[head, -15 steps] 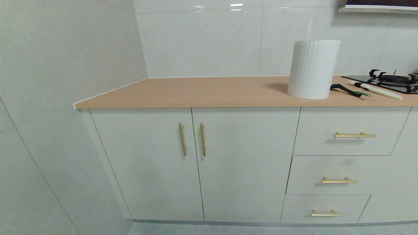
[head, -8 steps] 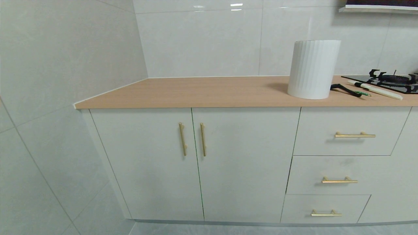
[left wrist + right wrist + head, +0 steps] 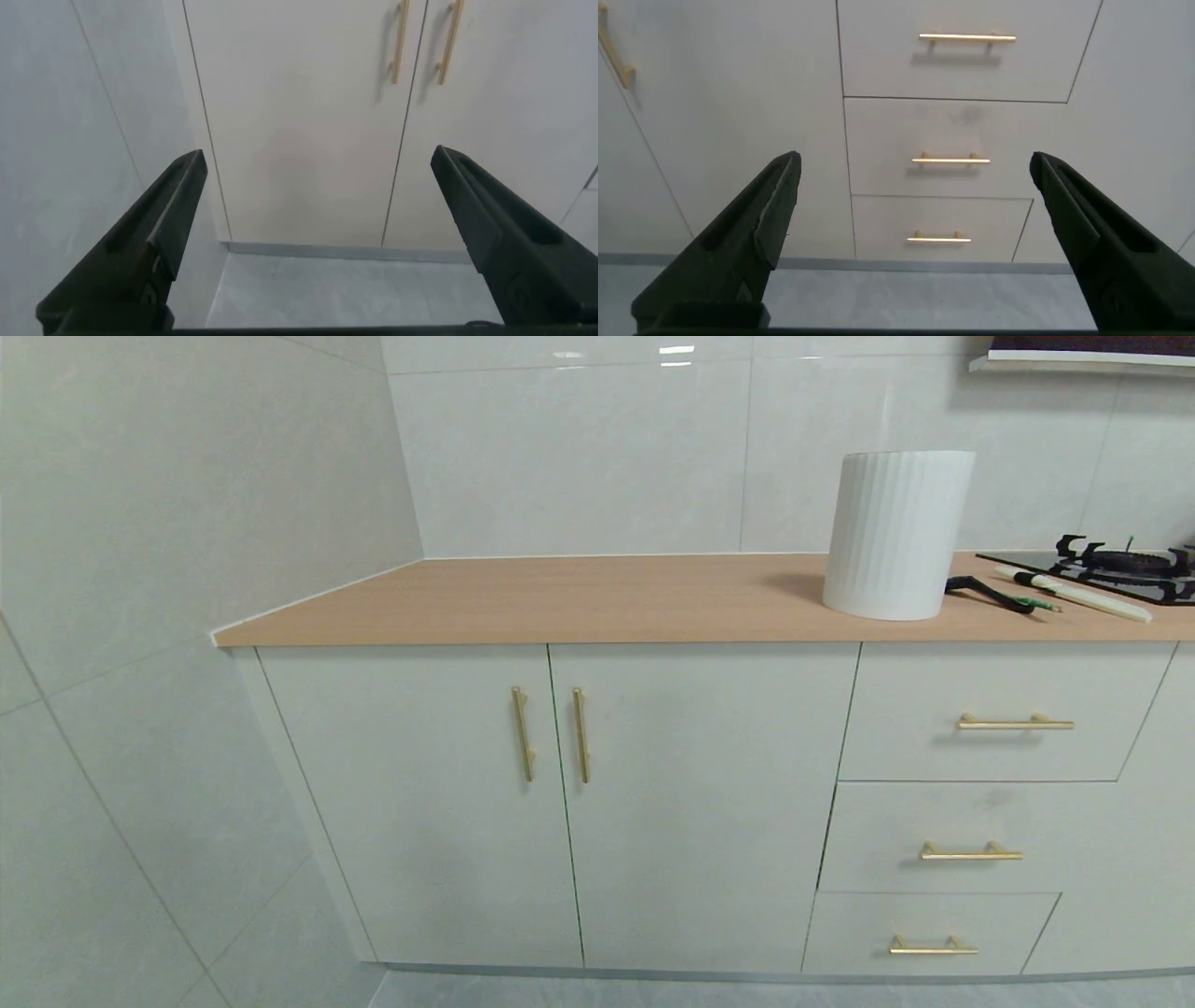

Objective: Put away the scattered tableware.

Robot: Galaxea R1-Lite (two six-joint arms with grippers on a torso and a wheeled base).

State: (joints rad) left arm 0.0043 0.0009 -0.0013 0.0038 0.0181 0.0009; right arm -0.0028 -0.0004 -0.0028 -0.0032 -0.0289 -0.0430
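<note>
Currently: black-handled utensil (image 3: 982,590) and long white utensil (image 3: 1083,596), lying sideways on the table (image 3: 560,602), right of the ribbed canister (image 3: 896,534). Right gripper (image 3: 915,160) and left gripper (image 3: 318,157) gape empty, well below; right arm nearer.

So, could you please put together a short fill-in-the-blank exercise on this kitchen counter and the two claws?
1. The white ribbed container stands ____ on the countertop.
2. Beside the two cabinet doors there are ____ stacked drawers.
3. The left claw and the right claw both hang with their jaws ____.

Missing words: upright; three; open.
</note>
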